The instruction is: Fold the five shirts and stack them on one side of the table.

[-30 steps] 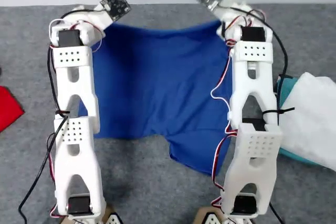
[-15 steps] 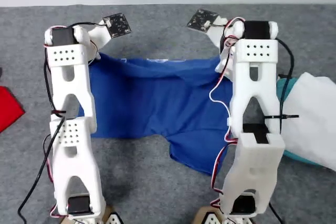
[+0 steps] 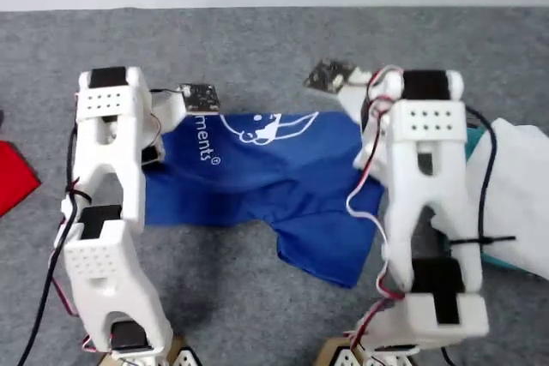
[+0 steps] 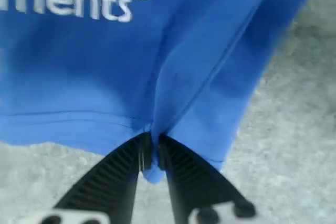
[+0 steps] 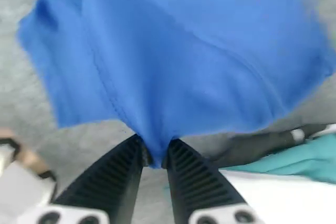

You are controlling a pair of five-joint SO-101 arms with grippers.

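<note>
On the table [image 3: 257, 40], at its middle, the shirt [image 3: 257, 190] lies half-folded.
Its far hem has come over toward the near edge, print now up, so the first fold looks nearly made. Left gripper [image 4: 149, 153] and right gripper [image 5: 155, 156] each pinch a hem corner.

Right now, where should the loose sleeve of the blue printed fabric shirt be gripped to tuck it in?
Probably the sleeve at its free corner, pinched from the right arm's side. It lies flat on the grey table, jutting past the near hem of the blue shirt. The left gripper and right gripper are both shut on the shirt's edge, so one must let go first.
</note>
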